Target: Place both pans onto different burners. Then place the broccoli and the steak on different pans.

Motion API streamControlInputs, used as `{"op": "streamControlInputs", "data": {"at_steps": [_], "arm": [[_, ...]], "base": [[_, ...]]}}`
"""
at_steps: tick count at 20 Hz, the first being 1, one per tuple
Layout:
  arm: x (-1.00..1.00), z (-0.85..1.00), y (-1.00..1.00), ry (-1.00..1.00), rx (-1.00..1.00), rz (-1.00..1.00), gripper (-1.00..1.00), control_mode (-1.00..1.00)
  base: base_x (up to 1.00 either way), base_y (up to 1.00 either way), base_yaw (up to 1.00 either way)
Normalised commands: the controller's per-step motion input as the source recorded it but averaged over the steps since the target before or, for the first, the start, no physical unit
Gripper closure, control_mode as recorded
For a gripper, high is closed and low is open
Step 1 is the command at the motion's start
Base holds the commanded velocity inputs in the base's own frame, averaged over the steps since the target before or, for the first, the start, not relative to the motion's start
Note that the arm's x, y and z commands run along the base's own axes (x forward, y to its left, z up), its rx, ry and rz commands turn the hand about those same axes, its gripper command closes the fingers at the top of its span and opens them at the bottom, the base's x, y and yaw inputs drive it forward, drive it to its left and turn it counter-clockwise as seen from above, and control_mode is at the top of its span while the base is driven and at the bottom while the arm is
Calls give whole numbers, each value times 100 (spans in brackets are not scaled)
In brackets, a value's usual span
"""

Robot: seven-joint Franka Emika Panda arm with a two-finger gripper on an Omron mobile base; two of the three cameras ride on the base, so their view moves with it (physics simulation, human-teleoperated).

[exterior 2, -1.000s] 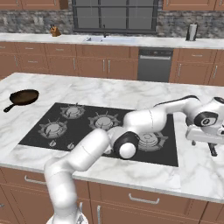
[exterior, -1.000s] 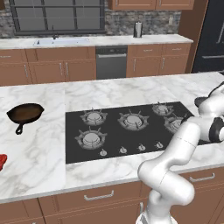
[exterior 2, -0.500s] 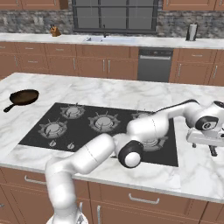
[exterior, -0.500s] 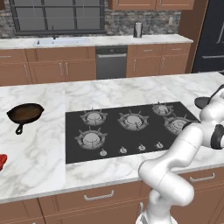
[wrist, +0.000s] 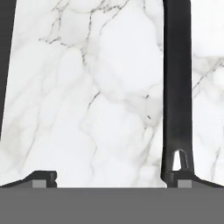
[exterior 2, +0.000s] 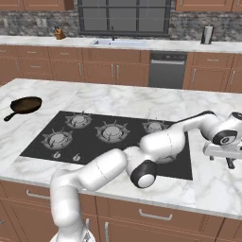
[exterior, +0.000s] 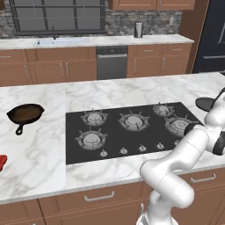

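Nearest, at the right end of the island counter (exterior 2: 208,189), the gripper (exterior 2: 222,159) hangs low over bare white marble just right of the black cooktop (exterior 2: 38,146). Its jaws stand wide apart with nothing between them. In the hand view the gripper (wrist: 111,177) shows its two dark tips at the bottom with veined marble between them. A long dark strip (wrist: 177,87) runs up the marble in line with the right tip. Whether the tip touches it, and what it is, cannot be told. On the near left edge of the counter, seen from the left base view, lies the red steak (exterior: 2,161), cut off by the picture's border and well apart from everything else. The cooktop (exterior: 114,156) fills the middle of the island, and its burners (exterior: 91,139) all stand bare, with a row of small knobs (exterior: 123,150) along the near edge. Left of the cooktop, well apart from it, the rust-brown pan (exterior: 25,113) sits on the marble with its handle pointing near and left; the right base view shows this pan (exterior 2: 26,105) at the far left. To the right of the cooktop the near-black pan (exterior: 205,103) rests on the counter, partly hidden behind the white arm (exterior: 176,171). Beyond the island, the back counter carries a sink (exterior 2: 113,42) under a window (exterior 2: 124,16), and a paper towel holder (exterior 2: 206,34) stands at its right.
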Motion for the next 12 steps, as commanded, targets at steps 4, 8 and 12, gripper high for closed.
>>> {"op": "streamControlInputs", "data": {"at_steps": [4, 8, 12], "arm": [[10, -21, -6, -3, -3, 0, -100, -100], [2, -20, -3, 0, -2, 0, -100, -100], [2, -10, 0, 0, -1, 0, -100, -100]], "base": [[0, 0, 0], [0, 0, 0], [0, 0, 0]]}}
